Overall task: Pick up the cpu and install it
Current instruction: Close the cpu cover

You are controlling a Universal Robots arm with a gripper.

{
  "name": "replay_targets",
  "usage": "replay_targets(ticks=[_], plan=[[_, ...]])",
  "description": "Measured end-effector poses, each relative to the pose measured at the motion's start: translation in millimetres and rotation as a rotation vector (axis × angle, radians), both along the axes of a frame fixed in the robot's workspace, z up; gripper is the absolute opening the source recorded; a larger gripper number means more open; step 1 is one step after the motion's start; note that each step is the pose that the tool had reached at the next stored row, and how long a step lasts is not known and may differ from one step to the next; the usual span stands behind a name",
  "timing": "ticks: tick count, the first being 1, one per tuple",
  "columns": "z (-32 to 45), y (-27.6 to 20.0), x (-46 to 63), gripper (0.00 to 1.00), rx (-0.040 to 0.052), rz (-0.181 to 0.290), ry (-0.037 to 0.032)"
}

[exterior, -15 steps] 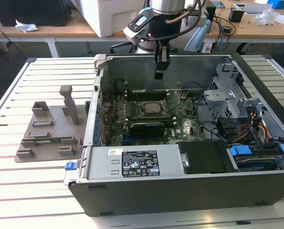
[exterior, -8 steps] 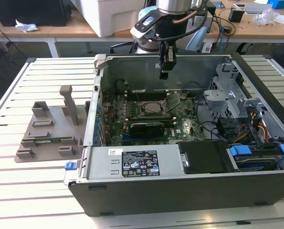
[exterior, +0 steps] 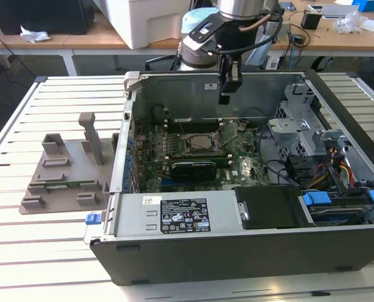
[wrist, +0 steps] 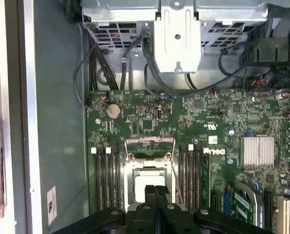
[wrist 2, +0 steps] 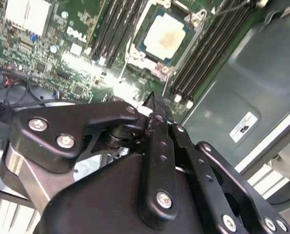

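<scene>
Hand (wrist 2: 152, 101), closed tight on nothing, hangs over the open computer case (exterior: 237, 251); the cpu (wrist 2: 163, 35) lies below it, well apart, in the motherboard socket (wrist 2: 135, 54).

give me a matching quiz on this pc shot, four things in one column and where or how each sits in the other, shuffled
Things
1. cpu
2. tool
3. grey tray
4. coin battery

Places or states
a. outside the case, on the table
b. above the open case, shut
c. square, lying flat in the socket
d. round, on the green board

Pairs: 1-c, 2-b, 3-a, 4-d
</scene>
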State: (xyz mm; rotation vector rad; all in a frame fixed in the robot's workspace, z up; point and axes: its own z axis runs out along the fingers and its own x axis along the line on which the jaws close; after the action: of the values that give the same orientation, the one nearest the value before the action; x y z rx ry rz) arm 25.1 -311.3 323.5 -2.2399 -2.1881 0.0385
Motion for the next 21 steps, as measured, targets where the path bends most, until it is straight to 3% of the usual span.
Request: replay_targets(ticks=[7, 16, 21], plan=[[-14.7, 4.5, 25.9, 0.11, 0.0002, 0.0, 0.0171], [-23.5, 9.1, 45.4, 0.11, 0.0001, 0.0, 0.0217], [-33.4, 11.4, 52.0, 0.11, -0.0002, 0.0, 0.0263]])
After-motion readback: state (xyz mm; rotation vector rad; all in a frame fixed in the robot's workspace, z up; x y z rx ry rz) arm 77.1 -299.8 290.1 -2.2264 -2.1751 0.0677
